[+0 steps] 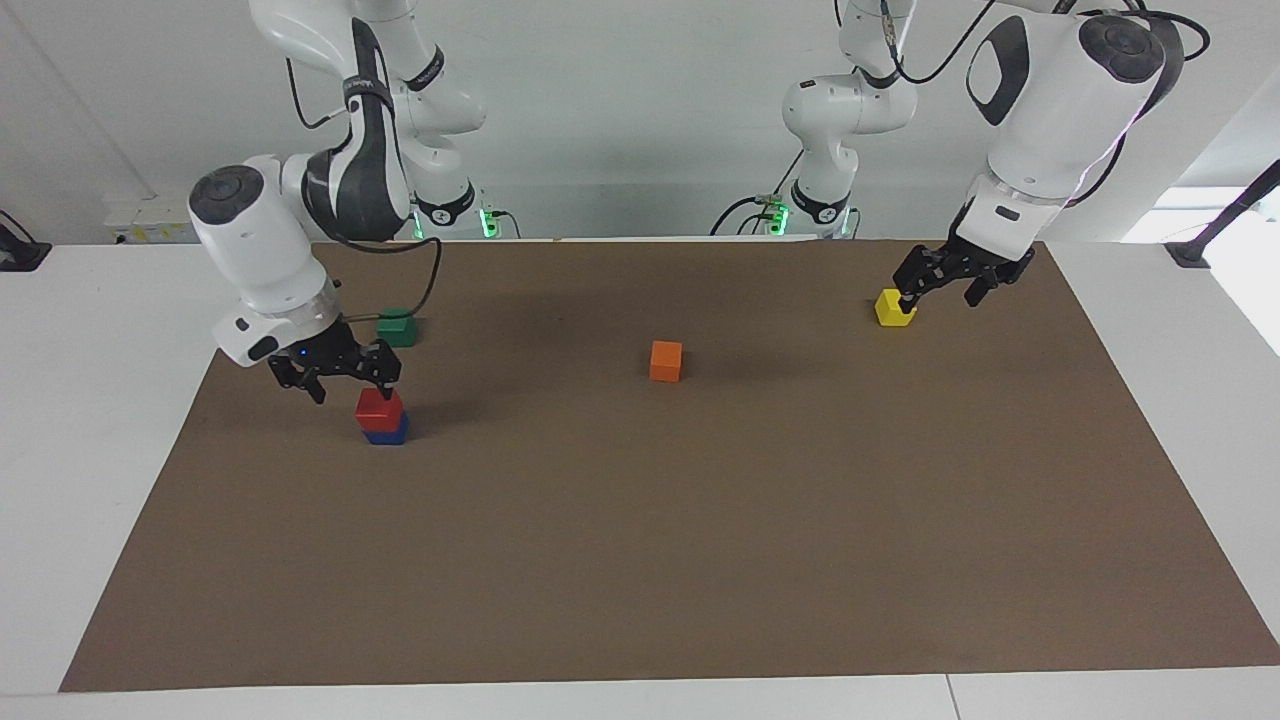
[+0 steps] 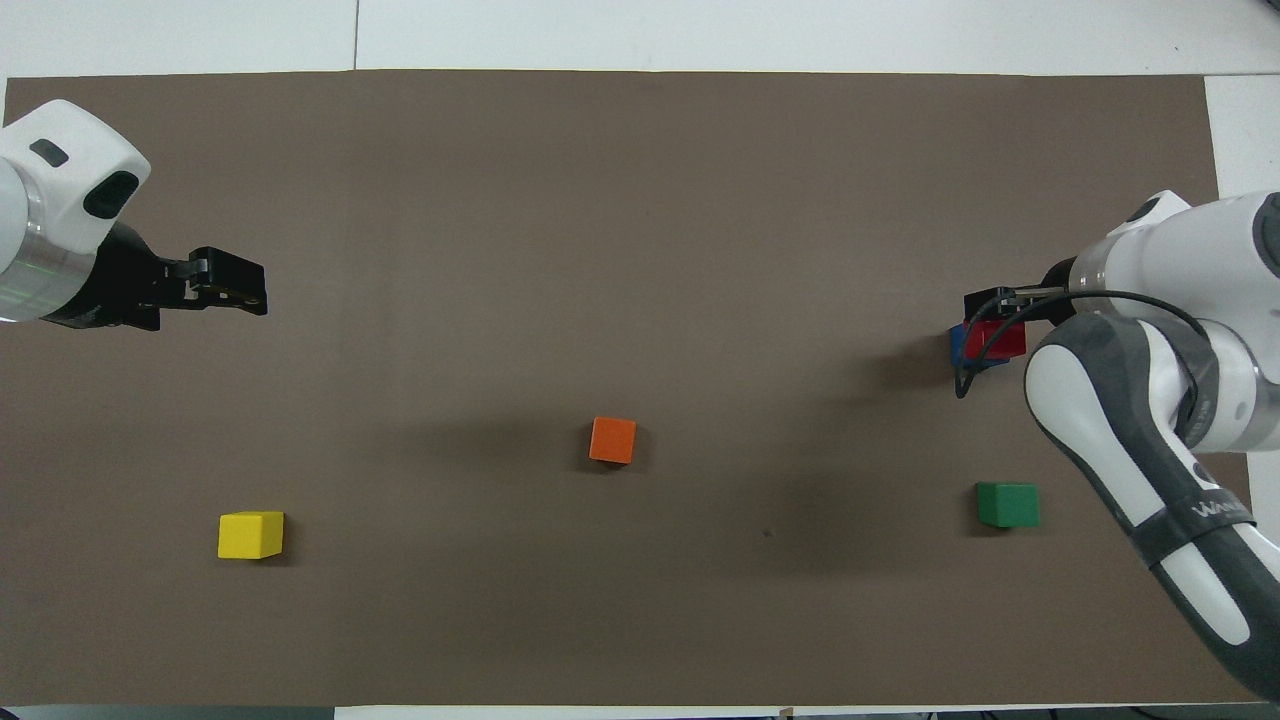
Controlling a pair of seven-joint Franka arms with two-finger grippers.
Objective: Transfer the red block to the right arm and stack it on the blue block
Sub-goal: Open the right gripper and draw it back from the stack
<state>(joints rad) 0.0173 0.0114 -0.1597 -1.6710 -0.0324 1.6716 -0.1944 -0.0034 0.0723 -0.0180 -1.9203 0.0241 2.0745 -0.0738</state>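
You see the red block resting on the blue block, at the right arm's end of the tabletop. The right gripper hangs just above it, fingers apart and empty. The left gripper waits high above the tabletop, fingers apart.

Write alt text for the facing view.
A red block sits stacked on a blue block under the open right gripper. The open left gripper hangs high above the tabletop; yellow, orange and green blocks lie apart.
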